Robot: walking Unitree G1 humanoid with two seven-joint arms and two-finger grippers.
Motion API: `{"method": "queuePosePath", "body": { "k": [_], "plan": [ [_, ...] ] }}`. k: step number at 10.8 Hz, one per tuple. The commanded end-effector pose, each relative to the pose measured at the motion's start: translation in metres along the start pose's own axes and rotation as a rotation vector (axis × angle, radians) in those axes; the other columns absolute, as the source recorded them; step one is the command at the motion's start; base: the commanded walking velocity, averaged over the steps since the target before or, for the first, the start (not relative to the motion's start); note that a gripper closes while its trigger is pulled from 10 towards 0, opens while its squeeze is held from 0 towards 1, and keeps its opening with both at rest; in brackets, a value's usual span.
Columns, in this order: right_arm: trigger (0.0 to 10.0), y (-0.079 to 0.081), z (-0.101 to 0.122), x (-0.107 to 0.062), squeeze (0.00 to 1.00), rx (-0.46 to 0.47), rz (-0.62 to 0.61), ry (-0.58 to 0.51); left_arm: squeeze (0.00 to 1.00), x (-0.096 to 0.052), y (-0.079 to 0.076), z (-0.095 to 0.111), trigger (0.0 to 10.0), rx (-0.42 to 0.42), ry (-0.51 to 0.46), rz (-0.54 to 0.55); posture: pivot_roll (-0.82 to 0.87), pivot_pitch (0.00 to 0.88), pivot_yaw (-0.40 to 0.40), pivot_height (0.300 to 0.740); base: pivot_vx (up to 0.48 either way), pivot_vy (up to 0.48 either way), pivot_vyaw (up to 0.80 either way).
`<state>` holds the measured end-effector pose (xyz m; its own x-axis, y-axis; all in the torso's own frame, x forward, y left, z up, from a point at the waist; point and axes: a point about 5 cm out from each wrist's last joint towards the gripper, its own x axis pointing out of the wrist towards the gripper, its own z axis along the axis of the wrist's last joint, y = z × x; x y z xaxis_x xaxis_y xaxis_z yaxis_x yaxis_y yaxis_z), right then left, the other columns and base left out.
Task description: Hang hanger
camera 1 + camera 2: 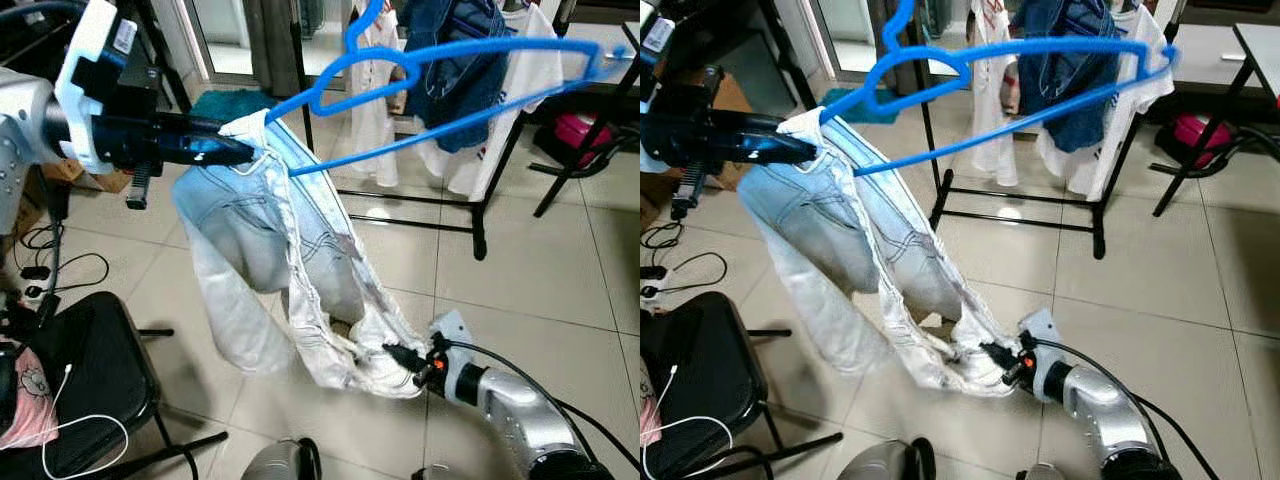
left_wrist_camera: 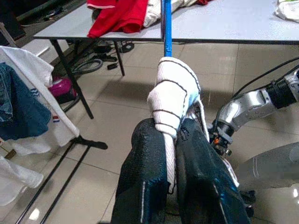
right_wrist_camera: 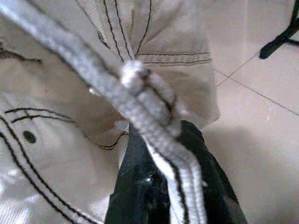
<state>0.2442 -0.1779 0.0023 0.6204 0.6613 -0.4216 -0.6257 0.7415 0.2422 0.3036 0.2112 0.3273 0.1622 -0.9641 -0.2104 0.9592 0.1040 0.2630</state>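
— Where is the blue plastic hanger [image 1: 440, 70] found?

— It is held up in the air at the robot's left, tilted, with its hook [image 1: 362, 28] raised near the black metal clothes rack [image 1: 480, 205]. A pair of light blue denim jeans [image 1: 265, 250] is draped from its lower end.

— By what is it gripped?

— The left gripper [image 1: 240, 150] is clamped narrowly on a fold of the jeans' pale waistband, right where the hanger's end meets the cloth. In the left wrist view the two black fingers [image 2: 145, 186] are pressed on the white ribbed fabric, with the blue bar rising beyond them.

— And the other arm?

— The right gripper [image 1: 400, 357] is closed in the air, well above the tiled floor [image 1: 520, 290], on the other end of the jeans' whitish waistband. A thick seam is pinched between its fingers [image 3: 140, 186].

— What else is seen?

— Garments are hung on the rack, and a black chair [image 1: 90, 380] is placed at the robot's left.
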Motion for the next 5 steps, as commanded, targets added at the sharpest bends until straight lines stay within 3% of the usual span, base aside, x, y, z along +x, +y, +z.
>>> {"method": "queuePosePath", "body": {
  "k": [1,5],
  "plan": [
    [0.0,-0.003,-0.007,-0.004,0.00,0.015,-0.014,0.022,0.00,-0.014,0.000,0.015,0.0,0.067,-0.025,0.040,0.02,0.091,0.175,0.740,0.000,0.000,0.00],
    [0.0,-0.011,0.005,-0.006,0.00,0.032,-0.037,-0.054,0.00,-0.016,-0.004,0.004,0.0,0.052,0.008,0.060,0.01,0.084,0.161,0.740,0.000,0.000,0.00]
  ]
}}
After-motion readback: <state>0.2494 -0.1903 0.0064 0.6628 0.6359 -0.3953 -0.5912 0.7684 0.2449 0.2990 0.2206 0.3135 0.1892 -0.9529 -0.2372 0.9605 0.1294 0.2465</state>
